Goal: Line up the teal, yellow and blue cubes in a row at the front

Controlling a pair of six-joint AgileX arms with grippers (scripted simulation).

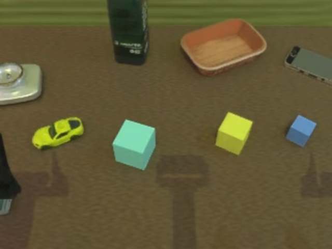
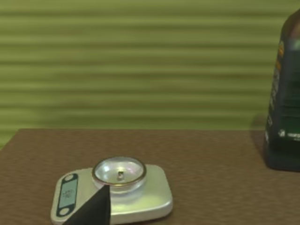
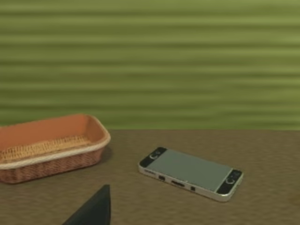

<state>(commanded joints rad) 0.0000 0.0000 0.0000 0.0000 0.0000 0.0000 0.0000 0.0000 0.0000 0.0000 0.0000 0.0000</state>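
Left gripper (image 1: 4, 199) idles at left edge, jaw state unclear; right arm unseen. Teal cube (image 1: 134, 143), yellow cube (image 1: 234, 133), blue cube (image 1: 301, 130) lie far right of it, uneven: grab square, align fronts.

Three cubes in a loose row across the middle of the table (image 1: 171, 104), taking the largest cube (image 1: 134, 143) as the landmark.

The toy car (image 1: 58, 132) lies to the left of the largest cube, well apart from it. The medium cube (image 1: 234, 133) stands to its right, and the smallest cube (image 1: 301, 130) further right again, near the table's right side. Behind the largest cube, at the back edge, stands the bottle (image 1: 128, 31). The basket (image 1: 223, 45) lies behind and to the right of it, and the phone (image 1: 309, 64) still further right. The kitchen scale (image 1: 16, 83) sits behind and far left of it, at the left edge.
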